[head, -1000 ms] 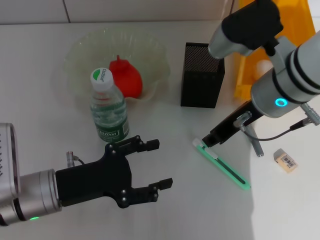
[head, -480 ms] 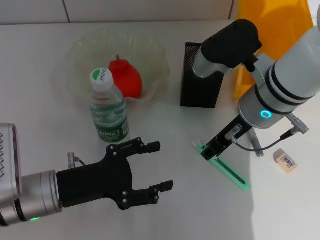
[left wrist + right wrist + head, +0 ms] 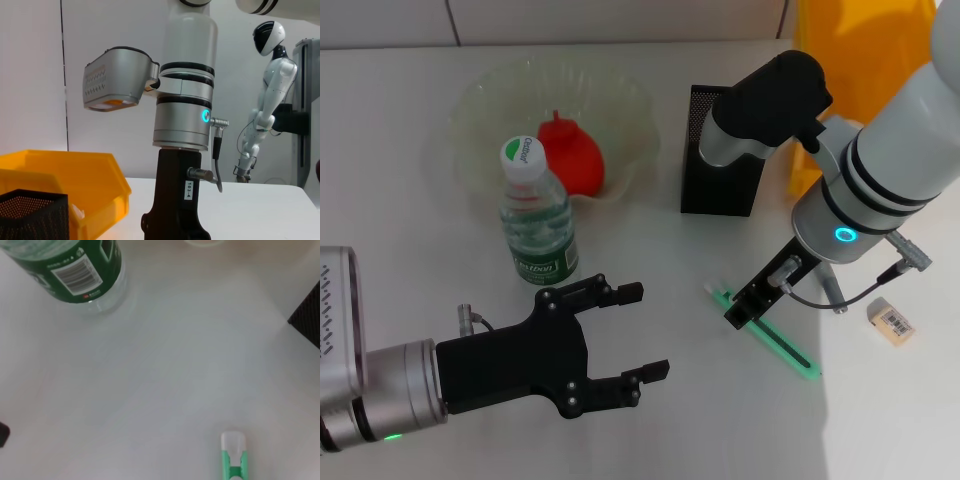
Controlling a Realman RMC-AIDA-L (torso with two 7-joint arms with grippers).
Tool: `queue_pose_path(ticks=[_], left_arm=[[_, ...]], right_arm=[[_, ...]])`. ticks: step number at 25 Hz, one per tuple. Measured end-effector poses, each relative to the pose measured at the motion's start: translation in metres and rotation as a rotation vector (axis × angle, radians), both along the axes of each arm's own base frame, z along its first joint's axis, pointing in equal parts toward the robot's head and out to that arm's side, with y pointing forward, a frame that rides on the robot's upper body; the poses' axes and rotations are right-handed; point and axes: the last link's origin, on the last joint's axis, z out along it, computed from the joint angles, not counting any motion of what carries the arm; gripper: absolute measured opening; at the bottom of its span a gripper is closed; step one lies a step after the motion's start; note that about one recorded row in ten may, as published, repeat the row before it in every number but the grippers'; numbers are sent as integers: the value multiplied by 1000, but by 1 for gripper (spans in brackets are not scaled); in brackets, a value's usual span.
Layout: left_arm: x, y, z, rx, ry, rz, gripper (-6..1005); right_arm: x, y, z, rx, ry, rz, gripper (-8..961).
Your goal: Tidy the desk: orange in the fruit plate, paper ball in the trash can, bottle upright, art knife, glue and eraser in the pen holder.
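**Bottle up, art knife next on the list**

The water bottle (image 3: 538, 215) stands upright just in front of the clear fruit plate (image 3: 485, 95) — that job looks done. A red-orange fruit (image 3: 571, 153) sits in the plate, so that one seems settled too. The right gripper (image 3: 752, 300) hangs low over the white end of the green art knife (image 3: 765, 331), which lies flat on the desk (image 3: 650, 400); its fingers are at least partly open, but whether they are closing cannot be told. The eraser (image 3: 892, 321) waits near the desk's right side, well apart from the black mesh pen holder (image 3: 723, 150) — both items still to go in. The left gripper (image 3: 610, 345) idles, fingers spread wide, holding nothing. Glue is not visible; the paper ball is in the orange bin.
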Motion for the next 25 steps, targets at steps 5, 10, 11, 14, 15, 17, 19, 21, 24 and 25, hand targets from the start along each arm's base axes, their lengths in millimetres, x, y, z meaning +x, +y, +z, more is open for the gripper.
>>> queue_pose_path(ticks=[5, 10, 11, 14, 15, 17, 19, 21, 24, 25], left_arm=[[0, 0, 0, 0, 0, 0, 783], [0, 0, 0, 0, 0, 0, 783], [0, 0, 0, 0, 0, 0, 783], [0, 0, 0, 0, 0, 0, 783], [0, 0, 0, 0, 0, 0, 783], [0, 0, 0, 0, 0, 0, 783], [0, 0, 0, 0, 1, 0, 783], [0, 0, 0, 0, 1, 0, 783], [0, 0, 0, 0, 0, 0, 783], [0, 0, 0, 0, 0, 0, 783]], right_arm=[[1, -1, -2, -7, -8, 4, 377], [4, -1, -3, -10, -15, -6, 353], [4, -1, -3, -11, -16, -8, 348], [5, -1, -3, -11, -17, -9, 301], [5, -1, -3, -11, -17, -8, 286], [5, -1, -3, -12, -17, -3, 255], [5, -1, -3, -12, -16, -2, 210], [4, -1, -3, -11, -15, 1, 183], [4, -1, -3, -7, -10, 4, 172], [3, 0, -2, -3, -5, 8, 168]])
